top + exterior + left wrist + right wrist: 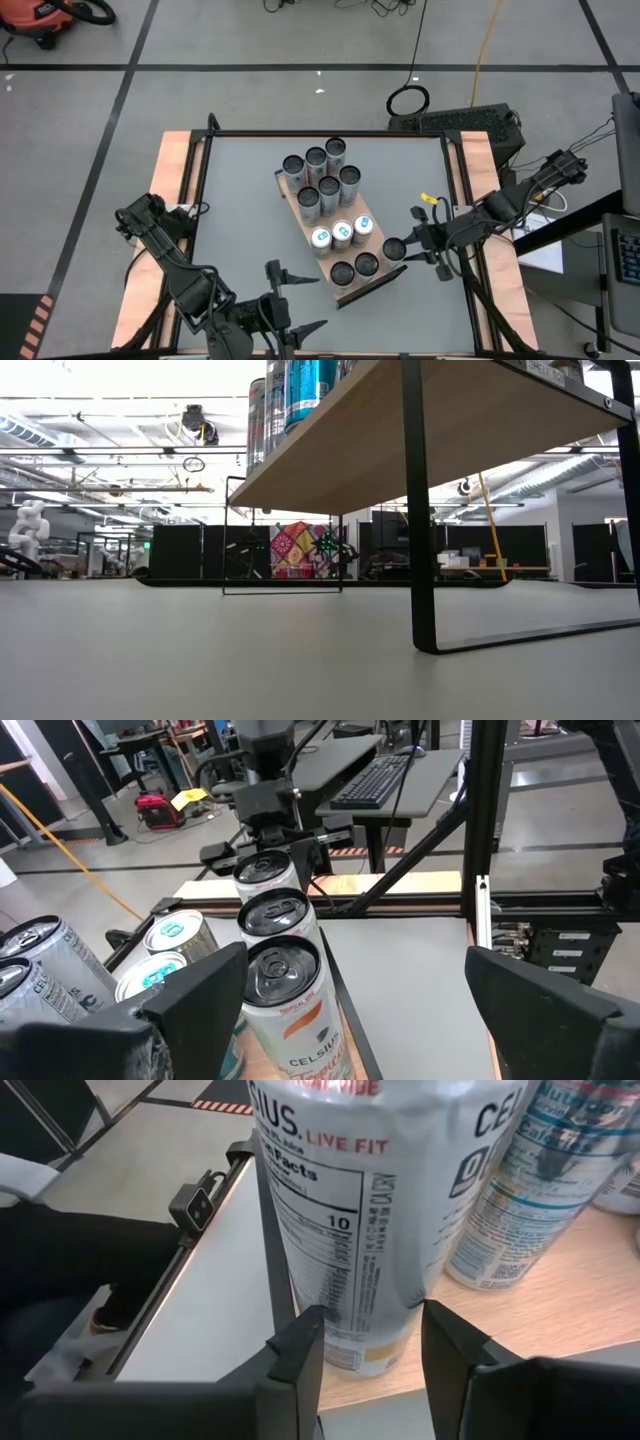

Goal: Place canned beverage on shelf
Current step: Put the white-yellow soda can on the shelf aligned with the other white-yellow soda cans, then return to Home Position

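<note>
The can (350,1230) stands upright at the shelf's (345,292) near corner, beside other cans. The right end effector (368,1342) points at its lower body, fingers set narrower than the can. It looks rigid but smooth (likely slippery, and weighty if full), so mid-body suits. The left end effector (350,990) hangs wide over the bench (240,200).

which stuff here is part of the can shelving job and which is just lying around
Part of the job:
- shelf
- can at the shelf's edge, in front of the right gripper's fingers
- the other cans already standing on the shelf
- left gripper, open, waiting near the table's front edge

Just lying about:
- keyboard beyond the table
- yellow cable on the floor
- black cable coil on the floor
</note>
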Controlling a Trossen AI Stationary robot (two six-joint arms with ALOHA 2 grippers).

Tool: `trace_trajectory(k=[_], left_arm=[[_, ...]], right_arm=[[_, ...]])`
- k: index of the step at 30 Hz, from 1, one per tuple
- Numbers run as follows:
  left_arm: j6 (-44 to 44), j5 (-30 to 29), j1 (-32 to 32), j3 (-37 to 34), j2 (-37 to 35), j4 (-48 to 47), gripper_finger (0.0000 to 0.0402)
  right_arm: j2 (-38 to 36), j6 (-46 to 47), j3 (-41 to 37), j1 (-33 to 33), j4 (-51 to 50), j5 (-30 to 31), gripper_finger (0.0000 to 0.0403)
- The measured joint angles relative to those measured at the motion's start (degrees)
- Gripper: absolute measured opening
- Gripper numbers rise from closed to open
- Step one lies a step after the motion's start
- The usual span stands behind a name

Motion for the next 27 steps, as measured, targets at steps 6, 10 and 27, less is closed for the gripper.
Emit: trace_trajectory(k=[6,10,27], left_arm=[[0.0,0.0,0.0,0.0,0.0,-0.2,0.0368],[0.0,0.0,0.0,0.0,0.0,-0.5,0.0368],[0.0,-0.1,0.7,0.0,0.0,-1.4,0.0368]], right_arm=[[0.7,-1.1,0.0,0.0,1.2,0.0,0.0100],[0.7,-1.6,0.0,0.0,2.3,-1.0,0.0100],[0.6,-2.6,0.0,0.0,1.7,-3.0,0.0100]])
